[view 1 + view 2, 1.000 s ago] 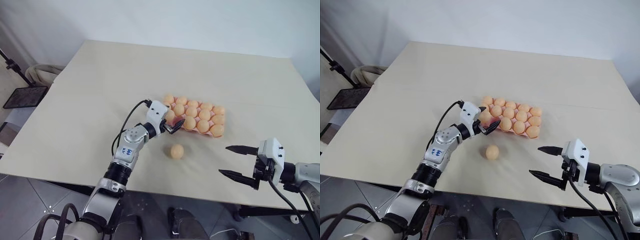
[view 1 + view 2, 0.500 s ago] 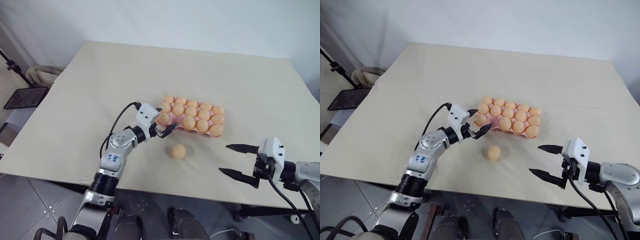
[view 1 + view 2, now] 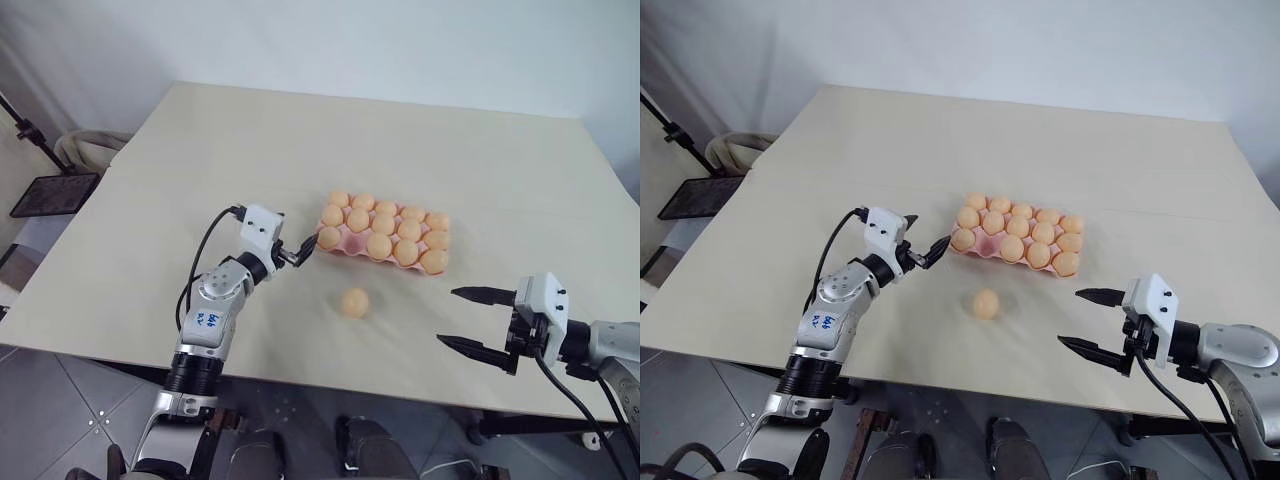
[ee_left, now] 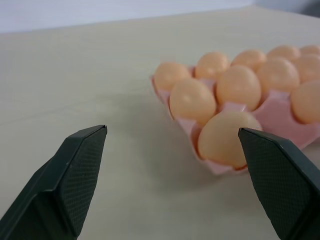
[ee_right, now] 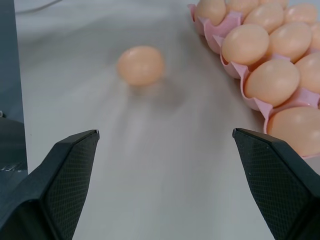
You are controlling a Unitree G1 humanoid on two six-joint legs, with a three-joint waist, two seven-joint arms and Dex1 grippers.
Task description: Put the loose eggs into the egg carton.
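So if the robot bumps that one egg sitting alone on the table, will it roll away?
Probably: the small, smooth, pale orange egg is round and lies on the flat beige table with nothing around it. It may also slip between hard fingers, being so smooth.

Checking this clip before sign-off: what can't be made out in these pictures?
- egg carton's far end: cut off by the edge, both wrist views.
- loose egg: blurred, right wrist view; surface unreadable.
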